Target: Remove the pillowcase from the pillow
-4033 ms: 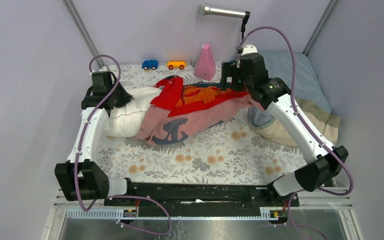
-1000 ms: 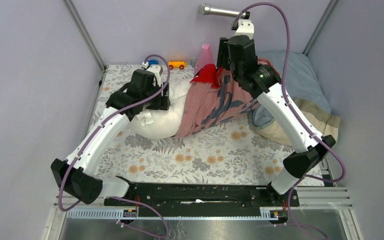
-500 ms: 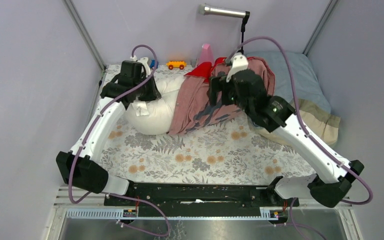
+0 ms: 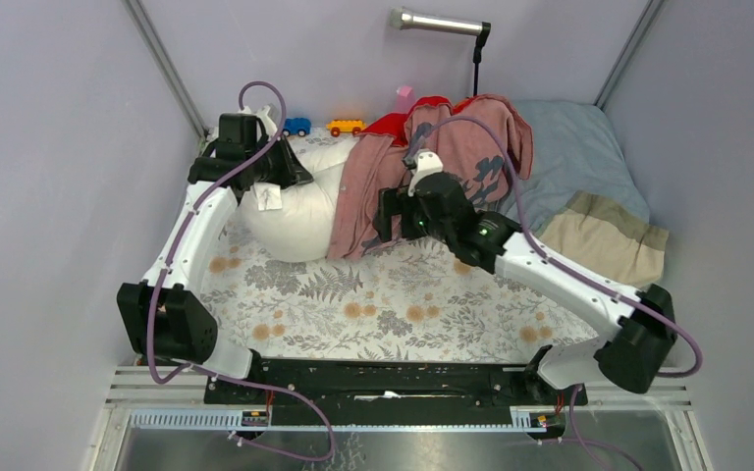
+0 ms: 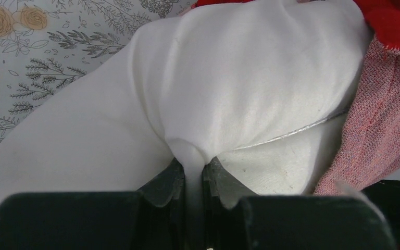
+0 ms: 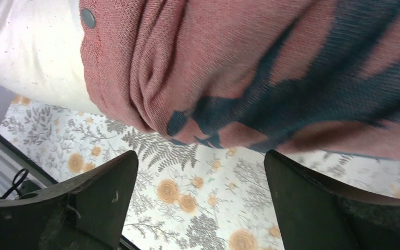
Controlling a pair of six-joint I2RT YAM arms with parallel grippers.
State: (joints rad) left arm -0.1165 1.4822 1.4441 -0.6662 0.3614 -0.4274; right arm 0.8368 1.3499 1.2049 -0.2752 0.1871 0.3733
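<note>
Pillowcase (image 4: 432, 157), faded pink side out, lies bunched over the right end of the pillow (image 4: 299, 211) at the back of the floral counter (image 4: 403, 304). Left tool (image 5: 191, 174) is clamped on a pinch of pillow fabric. Right tool (image 6: 200, 166) is spread wide and empty, just beside the pillowcase.

Top cam: high behind the arm bases (image 4: 221, 365), looking down over the whole table (image 4: 403, 314). Left wrist cam is tight on the pillow (image 5: 239, 78), right wrist close on the pillowcase (image 6: 271, 62); top view shares both.
</note>
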